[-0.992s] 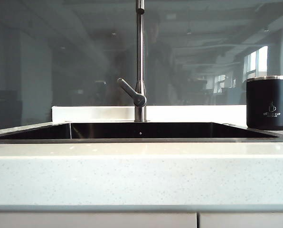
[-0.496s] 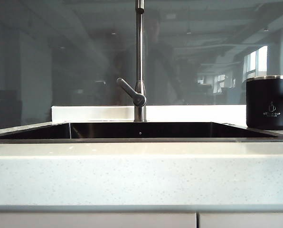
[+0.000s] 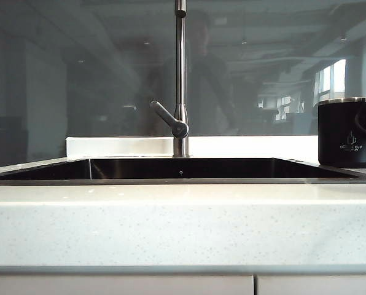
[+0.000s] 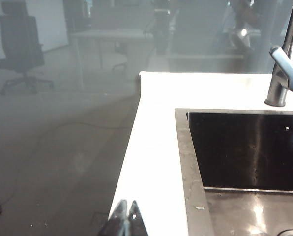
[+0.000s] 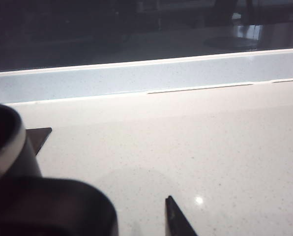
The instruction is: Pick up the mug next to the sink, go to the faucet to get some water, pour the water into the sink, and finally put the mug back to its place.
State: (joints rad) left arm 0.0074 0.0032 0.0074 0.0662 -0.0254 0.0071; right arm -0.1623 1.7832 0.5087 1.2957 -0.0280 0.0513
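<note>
I see my right gripper [image 5: 136,216] partly open beside the mug [image 3: 346,133], which stands on the counter [image 3: 183,221] right of the sink [image 3: 183,169]. My left gripper [image 4: 127,216] is pinched closed, empty, sink nearby.

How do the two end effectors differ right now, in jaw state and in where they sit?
The left end effector is shut, fingertips together; the right end effector is open. The left one hangs off the counter's edge, left of the sink, while the right one is low over the countertop, beside the mug. Neither holds anything.
</note>
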